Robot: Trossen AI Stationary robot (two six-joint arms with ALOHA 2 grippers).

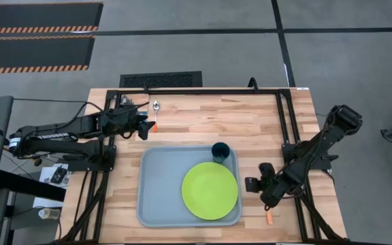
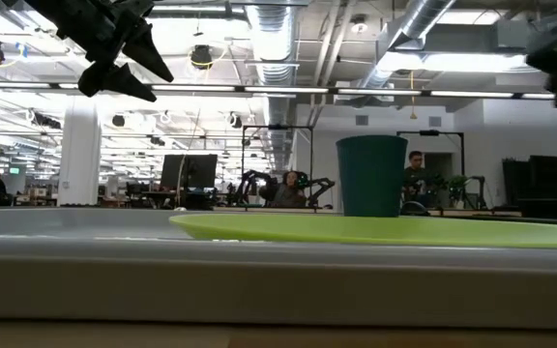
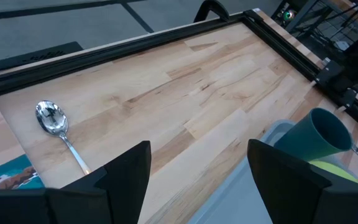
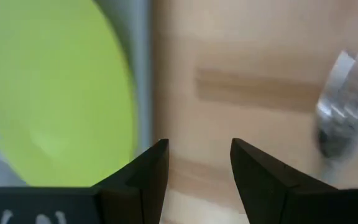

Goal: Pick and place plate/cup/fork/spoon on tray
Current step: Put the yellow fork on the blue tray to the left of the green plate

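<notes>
The lime-green plate lies on the blue-grey tray, in its right half. The teal cup stands upright in the tray's far right corner. The spoon lies on the bare wood near the far edge, its bowl toward that edge. My left gripper is open and empty, raised above the table just left of the spoon's orange handle end. My right gripper is open and empty over the wood, right of the tray. The fork's tines show blurred; its orange handle end sticks out from under my right arm.
A teal picture booklet lies by the spoon under my left arm. A black metal frame runs along the table's far and right sides. Bare wood lies between the spoon and the tray's far rim.
</notes>
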